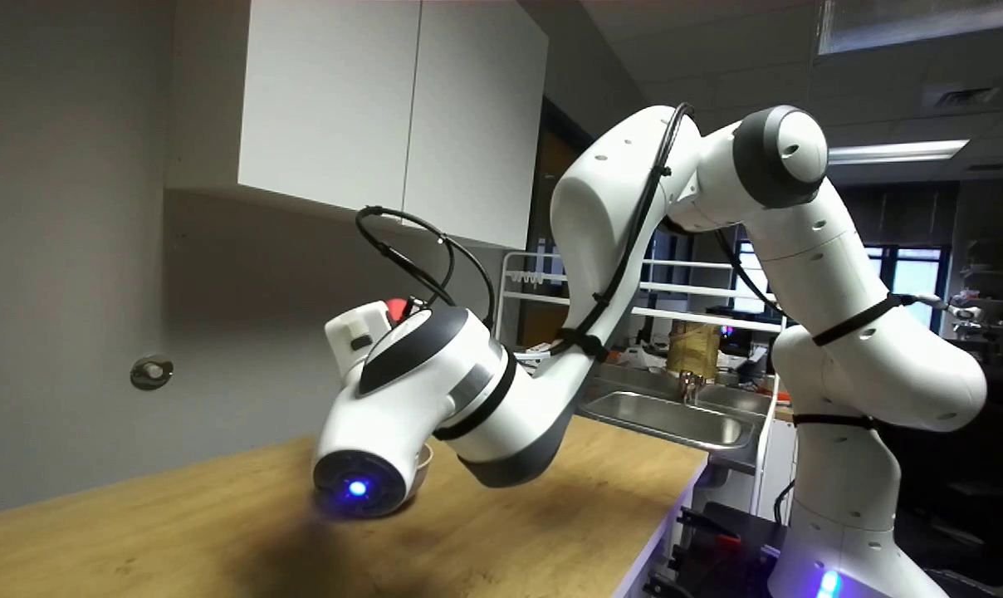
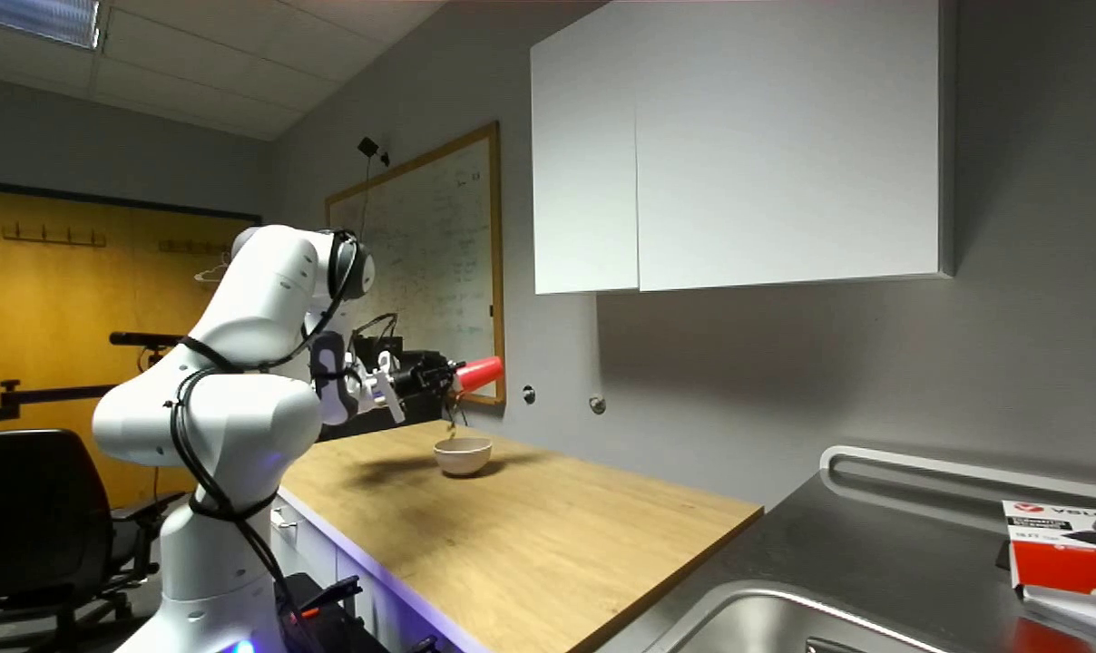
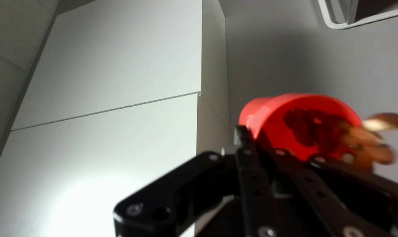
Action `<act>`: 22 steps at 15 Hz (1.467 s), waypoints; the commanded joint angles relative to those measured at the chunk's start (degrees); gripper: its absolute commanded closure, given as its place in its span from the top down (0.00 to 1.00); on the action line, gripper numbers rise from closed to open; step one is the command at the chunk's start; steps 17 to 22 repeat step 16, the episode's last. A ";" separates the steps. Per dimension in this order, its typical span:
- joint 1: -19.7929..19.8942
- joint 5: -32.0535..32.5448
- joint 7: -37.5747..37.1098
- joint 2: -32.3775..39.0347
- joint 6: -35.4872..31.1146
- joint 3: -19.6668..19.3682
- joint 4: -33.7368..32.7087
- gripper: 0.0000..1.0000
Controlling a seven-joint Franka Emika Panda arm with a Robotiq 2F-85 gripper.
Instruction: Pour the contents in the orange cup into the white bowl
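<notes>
The orange cup (image 2: 480, 374) is held tipped in the air above the white bowl (image 2: 464, 458), which stands upright on the wooden table. My gripper (image 2: 450, 379) is shut on the cup's wall near its rim. In the wrist view the gripper (image 3: 256, 140) pinches the rim of the cup (image 3: 281, 128). Brown and pale pieces (image 3: 367, 144) spill over its lip, blurred. In an exterior view pieces (image 2: 453, 422) fall between cup and bowl. In an exterior view only a bit of the cup (image 1: 396, 309) and part of the bowl (image 1: 423, 467) show behind the arm.
A white wall cabinet (image 1: 335, 100) hangs above the table (image 2: 548, 526). A grey wall (image 2: 693, 381) runs along its back. A sink (image 1: 676, 415) and a red and white box (image 2: 1070, 562) lie beyond the table's end. A white rack (image 1: 651, 286) stands by the sink.
</notes>
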State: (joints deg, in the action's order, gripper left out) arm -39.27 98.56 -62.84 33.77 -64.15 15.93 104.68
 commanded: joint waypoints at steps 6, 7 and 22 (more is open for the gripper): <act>0.21 5.80 -0.44 1.14 4.15 0.82 -0.46 0.02; 0.26 6.00 -0.40 1.23 4.36 0.91 -0.49 0.02; 0.46 6.07 -0.43 1.82 5.90 1.44 -0.92 0.02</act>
